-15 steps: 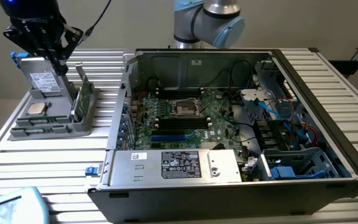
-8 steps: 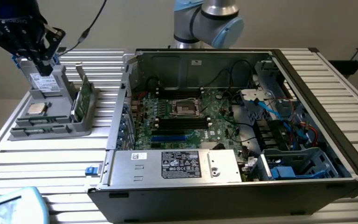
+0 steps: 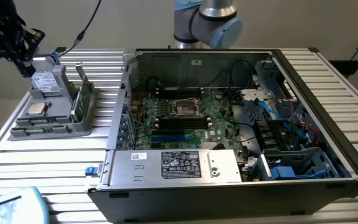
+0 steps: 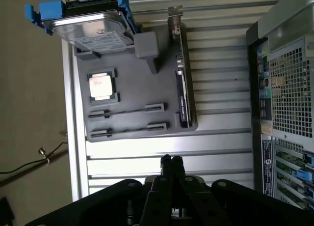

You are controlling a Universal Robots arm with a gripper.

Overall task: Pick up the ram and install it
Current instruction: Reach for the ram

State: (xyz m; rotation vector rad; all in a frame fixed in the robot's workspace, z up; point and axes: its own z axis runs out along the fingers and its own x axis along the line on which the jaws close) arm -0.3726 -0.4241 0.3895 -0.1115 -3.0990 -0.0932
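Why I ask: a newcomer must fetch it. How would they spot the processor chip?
Find the open computer case on the slatted table; on the exterior view's left of it sits a grey parts tray. The processor chip lies flat in it: small, square, silver, unlike the blue-bracketed hard drive and the upright green expansion card.

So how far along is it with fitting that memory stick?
Nothing looks clearly done: the motherboard's slots are too small to judge. The gripper is shut, holding nothing, near the grey tray. So pickup and fitting may both remain.
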